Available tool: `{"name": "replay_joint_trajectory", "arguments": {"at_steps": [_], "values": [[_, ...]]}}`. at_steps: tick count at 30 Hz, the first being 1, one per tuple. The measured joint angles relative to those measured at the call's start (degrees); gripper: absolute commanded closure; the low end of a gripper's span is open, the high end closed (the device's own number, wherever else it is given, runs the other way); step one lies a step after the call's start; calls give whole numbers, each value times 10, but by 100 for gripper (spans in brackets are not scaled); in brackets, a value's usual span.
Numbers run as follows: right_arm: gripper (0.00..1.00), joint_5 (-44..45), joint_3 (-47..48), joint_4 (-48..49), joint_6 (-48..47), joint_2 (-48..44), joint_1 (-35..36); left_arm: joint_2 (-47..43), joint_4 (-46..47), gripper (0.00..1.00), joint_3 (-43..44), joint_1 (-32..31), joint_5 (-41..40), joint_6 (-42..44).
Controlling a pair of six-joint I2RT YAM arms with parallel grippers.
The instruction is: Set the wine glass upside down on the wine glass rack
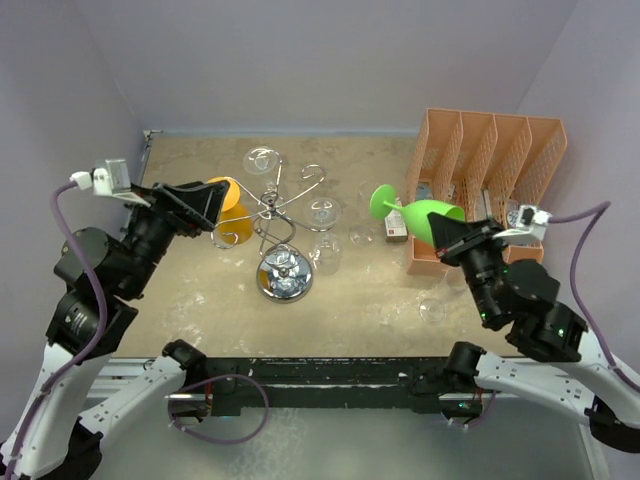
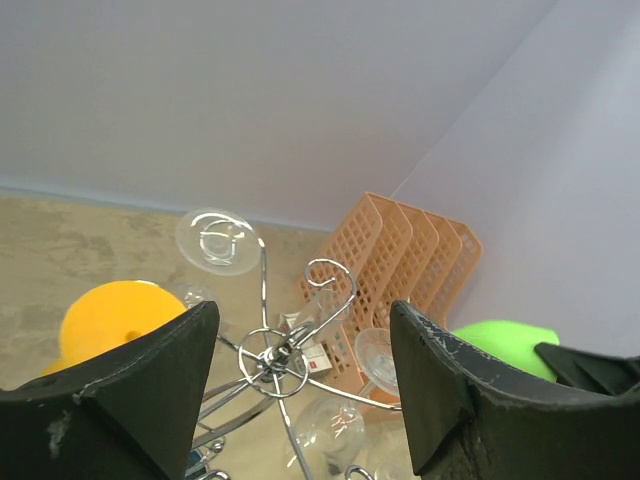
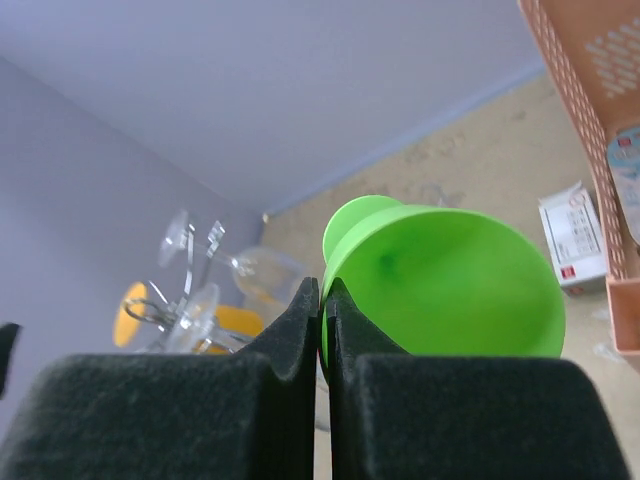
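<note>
The chrome wine glass rack (image 1: 283, 240) stands mid-table on its mirrored disc base, with several clear glasses hanging upside down from its arms. An orange wine glass (image 1: 232, 210) hangs on its left side. My right gripper (image 1: 447, 235) is shut on the rim of a green wine glass (image 1: 415, 212), held on its side in the air right of the rack, foot pointing left. In the right wrist view the fingers (image 3: 300, 330) pinch the green bowl's wall (image 3: 450, 285). My left gripper (image 1: 205, 205) is open and empty beside the orange glass; its view looks down on the rack hub (image 2: 268, 362).
An orange mesh file organiser (image 1: 490, 180) stands at the back right, just behind my right gripper. A small white box (image 1: 396, 222) lies next to it. A clear glass (image 1: 432, 310) stands on the table front right. Walls close off the left, back and right.
</note>
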Motion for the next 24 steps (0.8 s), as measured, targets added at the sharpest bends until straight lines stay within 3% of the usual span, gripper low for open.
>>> {"name": "replay_joint_trajectory", "arguments": {"at_steps": [10, 18, 24], "values": [[100, 17, -32, 212, -85, -42, 0, 45, 75, 35, -9, 0, 101, -73], [100, -55, -37, 373, -98, -24, 0, 79, 202, 38, -35, 0, 150, -172], [100, -125, -37, 464, -73, 42, 0, 120, 299, 39, -88, -9, 180, -243]]}}
